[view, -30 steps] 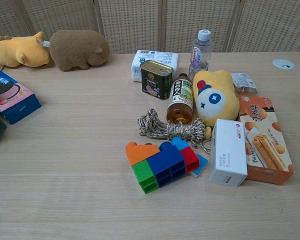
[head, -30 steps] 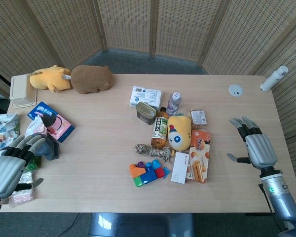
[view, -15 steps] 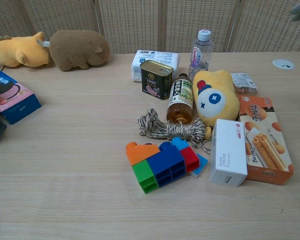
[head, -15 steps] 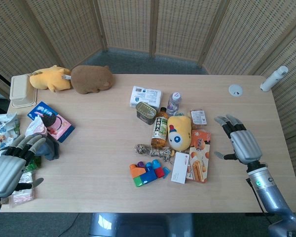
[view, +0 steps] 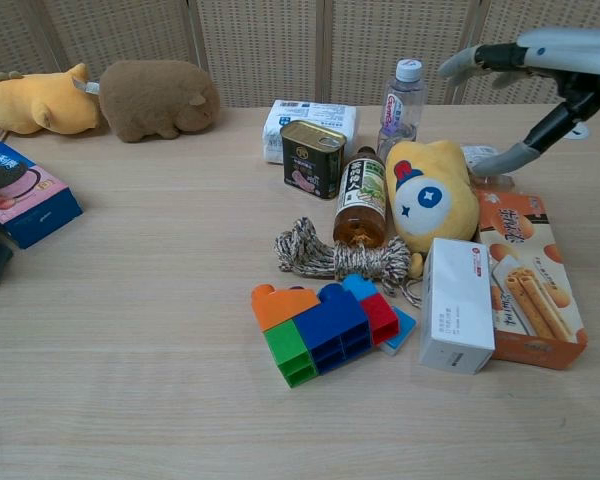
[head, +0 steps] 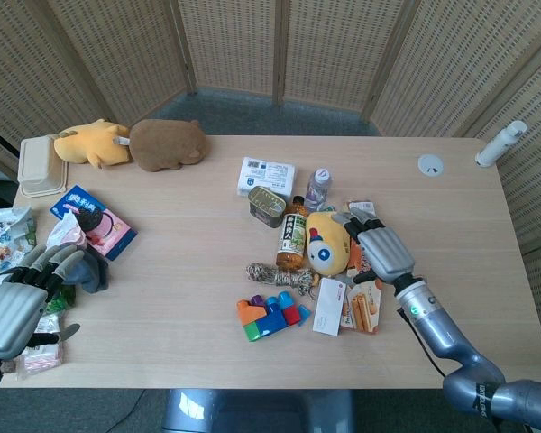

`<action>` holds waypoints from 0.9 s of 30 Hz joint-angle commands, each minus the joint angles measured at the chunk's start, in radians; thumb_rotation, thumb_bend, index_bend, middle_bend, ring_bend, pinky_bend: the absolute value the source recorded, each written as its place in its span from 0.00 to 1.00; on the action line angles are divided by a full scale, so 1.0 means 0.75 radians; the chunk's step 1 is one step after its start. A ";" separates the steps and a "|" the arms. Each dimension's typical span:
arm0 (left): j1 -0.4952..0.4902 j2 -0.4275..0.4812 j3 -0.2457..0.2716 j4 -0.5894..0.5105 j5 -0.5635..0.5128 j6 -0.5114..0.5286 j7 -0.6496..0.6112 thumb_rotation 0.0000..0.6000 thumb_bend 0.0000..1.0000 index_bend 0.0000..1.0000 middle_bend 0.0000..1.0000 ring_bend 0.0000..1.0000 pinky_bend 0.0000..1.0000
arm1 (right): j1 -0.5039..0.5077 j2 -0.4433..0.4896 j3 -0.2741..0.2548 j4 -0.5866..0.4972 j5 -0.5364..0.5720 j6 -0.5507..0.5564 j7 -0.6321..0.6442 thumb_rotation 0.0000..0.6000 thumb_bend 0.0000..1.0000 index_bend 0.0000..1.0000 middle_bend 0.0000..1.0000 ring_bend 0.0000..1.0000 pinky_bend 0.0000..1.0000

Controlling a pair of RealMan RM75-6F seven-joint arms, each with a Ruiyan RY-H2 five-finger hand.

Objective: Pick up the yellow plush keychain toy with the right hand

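The yellow plush keychain toy [head: 327, 242] [view: 430, 195], with a white face and red and blue marks, lies at the table's middle between a tea bottle and a snack box. My right hand [head: 380, 250] [view: 540, 75] hovers open just to the toy's right and above it, fingers spread, holding nothing. My left hand [head: 16, 302] rests open at the table's left edge, far from the toy; the chest view does not show it.
Close around the toy are a tea bottle [head: 292, 234], a tin can [head: 267, 206], a water bottle [head: 317, 188], a twine bundle [head: 279, 275], toy blocks [head: 270, 316], a white card box [head: 329, 307] and an orange snack box [head: 366, 284]. Two larger plush animals [head: 131, 144] lie far left.
My right hand has swept left from the table's right side to just beside and above the toy, entering the chest view. The left hand and objects have not moved.
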 commanded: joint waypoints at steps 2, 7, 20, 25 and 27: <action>0.002 0.000 0.001 0.002 -0.001 0.002 0.000 1.00 0.00 0.00 0.00 0.00 0.00 | 0.081 -0.055 0.015 0.045 0.077 -0.087 -0.073 0.84 0.10 0.00 0.00 0.00 0.00; 0.003 0.001 0.001 0.004 -0.005 0.002 0.002 1.00 0.00 0.00 0.00 0.00 0.00 | 0.141 -0.124 0.023 0.115 0.128 -0.123 -0.102 0.84 0.10 0.00 0.00 0.00 0.00; 0.004 0.000 0.001 -0.001 -0.021 -0.001 0.016 1.00 0.00 0.00 0.00 0.00 0.00 | 0.233 -0.256 -0.001 0.379 0.174 -0.226 -0.065 0.84 0.10 0.00 0.00 0.00 0.00; 0.003 0.002 -0.002 -0.008 -0.030 -0.003 0.023 1.00 0.00 0.00 0.00 0.00 0.00 | 0.262 -0.311 -0.019 0.490 0.184 -0.281 -0.043 0.84 0.10 0.00 0.00 0.00 0.00; 0.000 0.004 -0.004 -0.012 -0.032 -0.005 0.026 1.00 0.00 0.00 0.00 0.00 0.00 | 0.275 -0.335 -0.027 0.538 0.186 -0.307 -0.037 0.84 0.10 0.00 0.00 0.00 0.00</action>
